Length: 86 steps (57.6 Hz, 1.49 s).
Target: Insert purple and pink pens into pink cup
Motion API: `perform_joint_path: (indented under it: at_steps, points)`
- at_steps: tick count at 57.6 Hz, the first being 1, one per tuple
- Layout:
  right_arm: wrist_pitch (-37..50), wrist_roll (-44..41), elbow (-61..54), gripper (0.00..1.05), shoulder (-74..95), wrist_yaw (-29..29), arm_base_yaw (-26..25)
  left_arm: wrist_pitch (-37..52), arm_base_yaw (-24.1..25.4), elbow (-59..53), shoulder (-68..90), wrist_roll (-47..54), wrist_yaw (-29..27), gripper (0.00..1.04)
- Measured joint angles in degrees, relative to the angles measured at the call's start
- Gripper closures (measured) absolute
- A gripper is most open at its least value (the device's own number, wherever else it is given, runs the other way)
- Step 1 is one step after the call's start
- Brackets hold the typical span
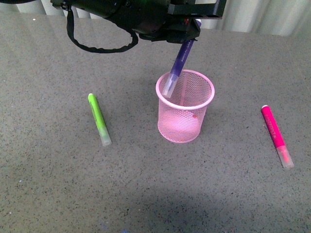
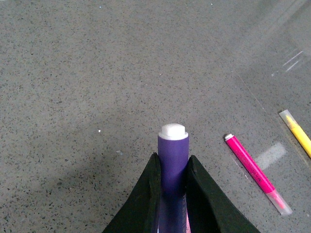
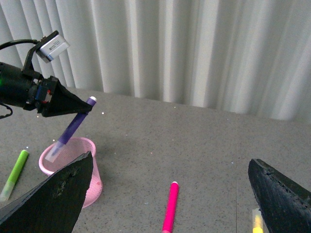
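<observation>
The pink cup [image 1: 185, 107] stands upright mid-table. My left gripper [image 1: 190, 34] is shut on the purple pen [image 1: 180, 60] and holds it tilted above the cup, with its clear cap end just inside the rim. The left wrist view shows the pen's purple end [image 2: 173, 153] pinched between the black fingers [image 2: 146, 194]. The pink pen [image 1: 276, 135] lies flat on the table to the right of the cup; it also shows in the left wrist view [image 2: 253, 170] and the right wrist view [image 3: 170, 207]. My right gripper [image 3: 170, 194] is open and empty, back from the pink pen. The cup [image 3: 77, 170] and purple pen [image 3: 73, 128] show there too.
A lime-green marker [image 1: 99, 119] lies flat left of the cup. A yellow marker [image 2: 297, 133] lies beyond the pink pen, also seen in the right wrist view [image 3: 257, 223]. The grey speckled table [image 1: 146, 194] ends at white curtains [image 3: 194, 53] behind.
</observation>
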Motion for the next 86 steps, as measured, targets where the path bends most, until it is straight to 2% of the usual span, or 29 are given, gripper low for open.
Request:
perform_joint_path:
  at_steps: [9,11,17,35,39,40,49,55,63,65,67,70,75,82,86]
  points:
    - [0.0,0.0,0.0,0.07,0.0,0.0,0.0,0.2,0.0,0.0,0.35,-0.09,-0.11,0.97]
    - [0.0,0.0,0.0,0.07,0.0,0.0,0.0,0.39,-0.02,0.0,0.35,-0.17,-0.09,0.93]
    - [0.0,0.0,0.0,0.07,0.0,0.0,0.0,0.9,-0.07,-0.15,0.35,-0.24,-0.04,0.68]
    - [0.0,0.0,0.0,0.07,0.0,0.0,0.0,1.22,0.33,-1.55,-0.11,-2.32,0.33,0.22]
    - [0.0,0.0,0.0,0.07,0.0,0.0,0.0,1.18,1.01,-1.86,-1.42,-4.15,0.02,0.07]
    - [0.0,0.0,0.0,0.07,0.0,0.0,0.0,1.18,1.29,-1.95,-1.92,-4.63,-0.07,0.06]
    - [0.0,0.02,0.0,0.07,0.0,0.0,0.0,1.16,5.68,-5.07,-9.88,-12.11,-1.81,0.08]
    - [0.0,0.0,0.0,0.07,0.0,0.0,0.0,1.11,12.11,-13.18,-19.74,-15.5,-3.1,0.08]
    - [0.0,0.0,0.0,0.07,0.0,0.0,0.0,0.09,20.37,-26.03,-29.55,-14.64,-5.33,0.08]
    - [0.0,0.02,0.0,0.07,0.0,0.07,0.0,10.32,21.62,-32.35,-30.45,-11.19,-13.86,0.16]
    - [0.0,0.0,0.0,0.07,0.0,-0.11,0.0,21.16,23.19,-38.16,-30.95,-7.04,-19.56,0.23]
    - [0.0,0.0,0.0,0.07,-0.02,-0.09,0.0,32.41,25.35,-45.53,-32.57,-3.63,-21.88,0.32]
    - [-0.04,0.0,0.0,0.07,0.0,0.07,0.0,45.46,27.17,-54.88,-36.04,-0.39,-23.5,0.46]
    - [-0.04,0.0,0.0,0.07,-0.02,-0.15,0.0,47.98,27.06,-60.74,-40.68,1.38,-22.82,0.64]
    - [-0.04,0.02,0.0,0.07,-0.02,-0.02,0.0,46.23,27.08,-63.17,-44.26,1.97,-22.88,0.8]
